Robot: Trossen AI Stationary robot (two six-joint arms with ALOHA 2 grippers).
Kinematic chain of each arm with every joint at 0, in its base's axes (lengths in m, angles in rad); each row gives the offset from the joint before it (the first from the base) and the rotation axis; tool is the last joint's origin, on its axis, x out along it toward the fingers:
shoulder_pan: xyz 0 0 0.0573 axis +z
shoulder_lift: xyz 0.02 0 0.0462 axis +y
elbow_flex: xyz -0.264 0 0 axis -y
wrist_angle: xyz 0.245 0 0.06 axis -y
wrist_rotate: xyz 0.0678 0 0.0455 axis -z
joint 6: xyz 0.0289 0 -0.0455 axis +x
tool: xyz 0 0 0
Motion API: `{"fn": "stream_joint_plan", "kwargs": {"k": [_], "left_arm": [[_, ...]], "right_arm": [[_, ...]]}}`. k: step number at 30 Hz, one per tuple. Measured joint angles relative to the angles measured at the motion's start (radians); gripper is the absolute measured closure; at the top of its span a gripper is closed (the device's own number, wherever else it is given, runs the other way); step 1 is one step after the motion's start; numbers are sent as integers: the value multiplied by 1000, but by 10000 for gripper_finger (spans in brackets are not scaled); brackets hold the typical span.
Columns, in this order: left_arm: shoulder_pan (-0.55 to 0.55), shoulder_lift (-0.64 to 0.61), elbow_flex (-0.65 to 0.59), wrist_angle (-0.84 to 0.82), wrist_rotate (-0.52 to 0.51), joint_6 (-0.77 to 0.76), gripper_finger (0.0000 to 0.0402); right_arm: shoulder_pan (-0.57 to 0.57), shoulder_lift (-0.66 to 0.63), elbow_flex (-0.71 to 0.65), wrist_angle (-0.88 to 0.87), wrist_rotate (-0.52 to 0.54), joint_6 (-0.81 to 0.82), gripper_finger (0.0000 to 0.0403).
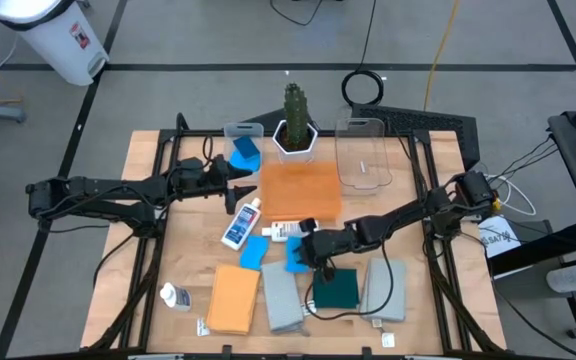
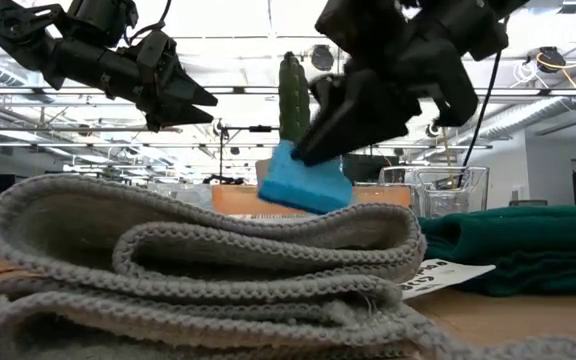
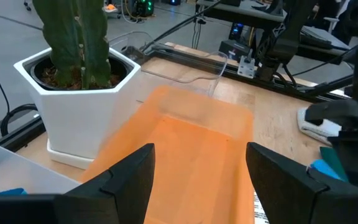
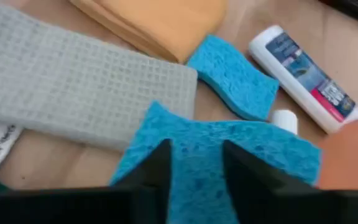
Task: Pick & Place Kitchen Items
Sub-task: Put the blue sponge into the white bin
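A blue sponge (image 2: pixel 303 185) hangs tilted at the fingertips of my right gripper (image 2: pixel 313 140), above the table's middle between the bottles and the folded cloths. In the right wrist view the fingers of my right gripper (image 4: pixel 197 168) stand apart, and the blue sponge (image 4: pixel 253 155) spreads beyond both. A second sponge (image 4: pixel 232 74) and a labelled white bottle (image 4: pixel 306 74) lie flat on the wood. A third sponge (image 1: pixel 245 152) sits in a small clear bin. My left gripper (image 1: pixel 240 190) hangs open above the orange tray's left edge (image 3: pixel 135 137), holding nothing. My right gripper's fingers come slanting down from the table's right side, and their tips lie against the sponge's upper corner (image 2: pixel 290 155). The broad face (image 4: pixel 194 140) shows in the gap between them. The sponge tilts, its lower edge in view just above the grey cloth. Whether they still pinch it, I cannot tell.
The cactus in its white pot (image 1: pixel 295 130) and a tall clear bin (image 1: pixel 363 152) stand behind the orange tray (image 1: pixel 303 190). Orange (image 1: pixel 233 298), grey (image 1: pixel 281 295), dark green (image 1: pixel 336 290) and grey (image 1: pixel 385 290) cloths lie along the near edge. A small bottle (image 1: pixel 175 296) lies near left.
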Motion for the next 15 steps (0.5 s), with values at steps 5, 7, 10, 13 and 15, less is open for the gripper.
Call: {"fn": "stream_joint_plan", "kwargs": {"k": [5,7,10,13,15], "left_arm": [[0,0,0,0,0,0,144],[0,0,0,0,0,0,144],[0,0,0,0,0,1,144],[0,0,0,0,0,1,144],[0,0,0,0,0,1,144]], "right_arm": [[13,17,-2,2,10,-43,150],[23,19,-2,-10,38,-61,117],[42,20,-2,-35,96,-128,93],[67,20,-2,-35,164,-195,90],[85,20,-2,-33,202,-226,96]]}}
